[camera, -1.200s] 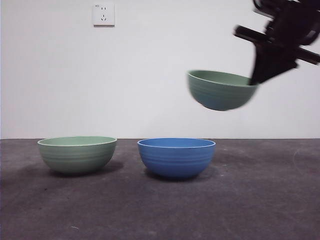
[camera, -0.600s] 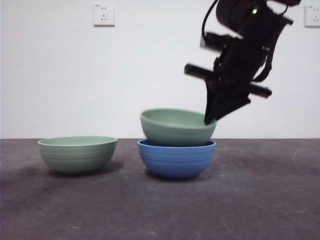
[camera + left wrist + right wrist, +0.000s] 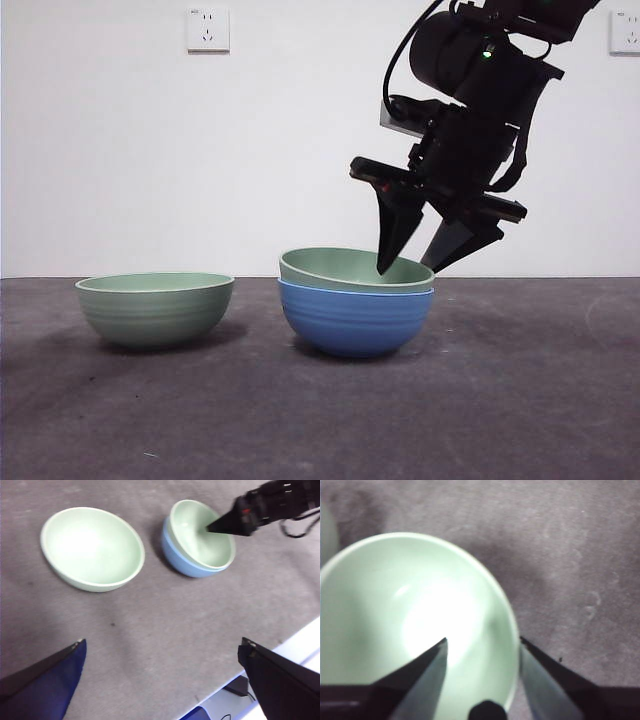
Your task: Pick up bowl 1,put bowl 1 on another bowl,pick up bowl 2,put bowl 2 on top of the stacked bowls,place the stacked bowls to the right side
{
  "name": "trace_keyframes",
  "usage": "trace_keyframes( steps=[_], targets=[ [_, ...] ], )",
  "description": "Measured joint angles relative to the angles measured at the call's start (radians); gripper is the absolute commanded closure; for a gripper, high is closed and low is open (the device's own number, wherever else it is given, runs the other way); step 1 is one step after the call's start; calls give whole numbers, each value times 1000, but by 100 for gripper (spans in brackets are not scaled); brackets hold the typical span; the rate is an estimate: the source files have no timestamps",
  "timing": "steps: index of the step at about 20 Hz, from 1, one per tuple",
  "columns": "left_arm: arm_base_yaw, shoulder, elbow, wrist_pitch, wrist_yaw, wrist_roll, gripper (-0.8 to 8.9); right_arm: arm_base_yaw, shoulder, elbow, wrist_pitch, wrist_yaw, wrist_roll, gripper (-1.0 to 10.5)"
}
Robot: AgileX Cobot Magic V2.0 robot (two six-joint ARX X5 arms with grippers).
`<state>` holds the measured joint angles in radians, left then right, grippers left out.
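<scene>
Sitting nested, mouth up, in the blue bowl [image 3: 355, 322] at mid-surface [image 3: 520, 400]: green bowl 1 [image 3: 350, 268], rigid, smooth, likely slippery, best pinched at the rim. Standing upright, well apart: bowl 2 [image 3: 154, 308]. Straddling bowl 1's rim, spread apart: right hand [image 3: 412, 262]. Waiting wide, holding nothing: left hand [image 3: 160, 680].

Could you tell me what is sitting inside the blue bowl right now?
A pale green bowl is nested in the blue bowl, with the right pincer open astride its rim. The blue bowl's interior is covered, so nothing else there can be seen.
</scene>
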<state>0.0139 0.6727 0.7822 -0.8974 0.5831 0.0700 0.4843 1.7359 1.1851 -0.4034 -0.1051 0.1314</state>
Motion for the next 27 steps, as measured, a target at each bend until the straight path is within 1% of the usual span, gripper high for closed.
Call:
trace_keyframes(
  steps=[2, 4, 8, 10, 11, 12, 15, 17, 20, 22, 23, 25, 26, 27],
  targets=[
    [0, 38, 0, 12, -13, 0, 177, 1, -52, 0, -5, 0, 0, 687],
    [-1, 101, 2, 60, -24, -1, 187, 1, -136, 0, -32, 1, 0, 687],
    [-36, 256, 2, 231, -71, -49, 187, -1, -319, 0, -155, 4, 0, 688],
    [-66, 349, 3, 348, -122, -100, 187, -1, -417, 0, -217, 4, 0, 688],
    [-85, 409, 10, 401, -165, -129, 187, -1, -472, 0, -248, 4, 0, 688],
    [-100, 462, 27, 418, -209, -145, 187, -1, -513, 0, -275, 4, 0, 688],
    [-138, 652, 138, 420, -351, -168, 188, -1, -629, 0, -366, 4, 0, 688],
    [-150, 768, 226, 420, -412, -169, 189, -1, -689, 0, -415, 4, 0, 689],
    [-164, 903, 335, 376, -452, -169, 189, -1, -765, 0, -447, 4, 0, 689],
    [-175, 955, 355, 370, -470, -169, 190, -1, -797, 0, -449, 5, 0, 689],
    [-181, 970, 355, 365, -489, -169, 211, -1, -808, 0, -449, 6, 0, 689],
    [-189, 978, 355, 352, -512, -169, 412, -1, -822, 0, -450, 28, 0, 689],
    [-190, 978, 355, 353, -513, -169, 487, -1, -823, 0, -451, 31, 0, 689],
    [-190, 978, 355, 352, -510, -169, 523, -1, -823, 0, -456, 31, 0, 689]
  ],
)
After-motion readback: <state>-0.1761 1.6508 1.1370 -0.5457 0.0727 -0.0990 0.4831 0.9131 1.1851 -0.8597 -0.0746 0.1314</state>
